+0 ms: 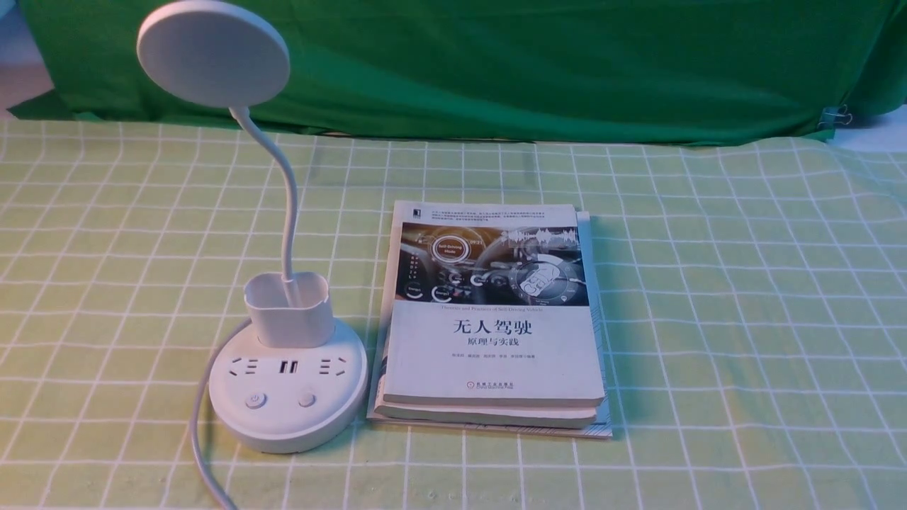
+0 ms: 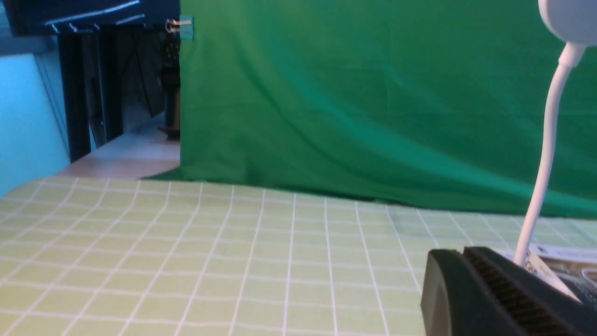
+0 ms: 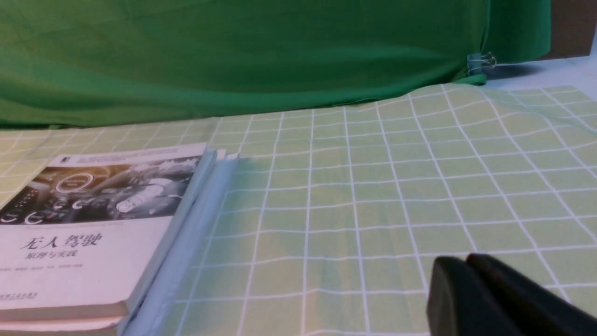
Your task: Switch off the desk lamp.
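The white desk lamp [image 1: 287, 386] stands at the near left of the table. Its flat round head [image 1: 212, 53] is raised on a thin gooseneck [image 1: 280, 177] above a small cup holder [image 1: 289, 309]. The round base has sockets and two buttons [image 1: 256, 401] on its near side. In the left wrist view the gooseneck [image 2: 543, 158] and the head's edge [image 2: 569, 18] show. My left gripper [image 2: 461, 254] is shut and empty, short of the lamp. My right gripper [image 3: 464, 261] is shut and empty over bare cloth. Neither gripper shows in the front view.
A stack of books [image 1: 492, 319] lies just right of the lamp's base, also in the right wrist view [image 3: 98, 224]. The lamp's cord [image 1: 202, 439] runs off the near edge. A green-checked tablecloth [image 1: 744, 319] covers the table. A green backdrop [image 1: 531, 64] hangs behind.
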{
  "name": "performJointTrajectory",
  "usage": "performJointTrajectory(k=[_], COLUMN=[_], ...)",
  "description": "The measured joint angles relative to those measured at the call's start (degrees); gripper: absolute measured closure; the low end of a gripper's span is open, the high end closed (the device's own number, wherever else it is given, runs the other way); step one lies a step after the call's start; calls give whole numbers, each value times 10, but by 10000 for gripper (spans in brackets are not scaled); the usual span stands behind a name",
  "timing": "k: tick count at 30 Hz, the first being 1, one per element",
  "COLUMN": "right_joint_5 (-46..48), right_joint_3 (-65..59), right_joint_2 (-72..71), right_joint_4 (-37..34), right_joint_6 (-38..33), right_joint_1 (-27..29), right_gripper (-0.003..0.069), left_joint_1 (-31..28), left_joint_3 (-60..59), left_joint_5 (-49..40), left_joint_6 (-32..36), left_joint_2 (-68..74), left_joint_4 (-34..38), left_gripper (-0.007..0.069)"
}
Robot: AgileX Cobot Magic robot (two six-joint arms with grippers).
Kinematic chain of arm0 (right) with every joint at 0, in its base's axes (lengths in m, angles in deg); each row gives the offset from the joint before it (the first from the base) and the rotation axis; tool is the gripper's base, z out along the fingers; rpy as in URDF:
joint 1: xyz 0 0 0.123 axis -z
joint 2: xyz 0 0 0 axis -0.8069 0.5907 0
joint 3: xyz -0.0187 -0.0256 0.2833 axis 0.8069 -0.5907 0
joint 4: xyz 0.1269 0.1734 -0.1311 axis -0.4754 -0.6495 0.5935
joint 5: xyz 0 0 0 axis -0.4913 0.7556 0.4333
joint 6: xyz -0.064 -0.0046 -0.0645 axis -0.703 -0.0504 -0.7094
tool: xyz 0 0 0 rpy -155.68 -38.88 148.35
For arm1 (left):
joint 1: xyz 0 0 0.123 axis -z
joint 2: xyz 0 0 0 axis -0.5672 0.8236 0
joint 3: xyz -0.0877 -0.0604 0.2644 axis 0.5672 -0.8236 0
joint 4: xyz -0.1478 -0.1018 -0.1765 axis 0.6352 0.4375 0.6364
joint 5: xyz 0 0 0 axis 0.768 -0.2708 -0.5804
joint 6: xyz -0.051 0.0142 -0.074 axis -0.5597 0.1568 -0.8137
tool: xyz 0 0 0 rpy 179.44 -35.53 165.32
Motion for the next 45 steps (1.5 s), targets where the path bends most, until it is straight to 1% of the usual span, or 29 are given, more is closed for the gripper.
performJointTrajectory(k=[6, 13, 45], right_joint_5=[1, 1, 0], right_joint_3=[0, 0, 0], right_joint_2=[0, 0, 0], right_joint_4=[0, 0, 0], right_joint_6=[0, 0, 0], right_joint_1=[0, 0, 0], right_gripper=[630, 630, 630], left_joint_1=[0, 0, 0], left_joint_3=[0, 0, 0], left_joint_5=[-38, -121, -124], left_joint_6=[-27, -33, -36], left_joint_2=[-2, -2, -2], left_joint_4=[-3, -4, -10], left_gripper=[622, 622, 622])
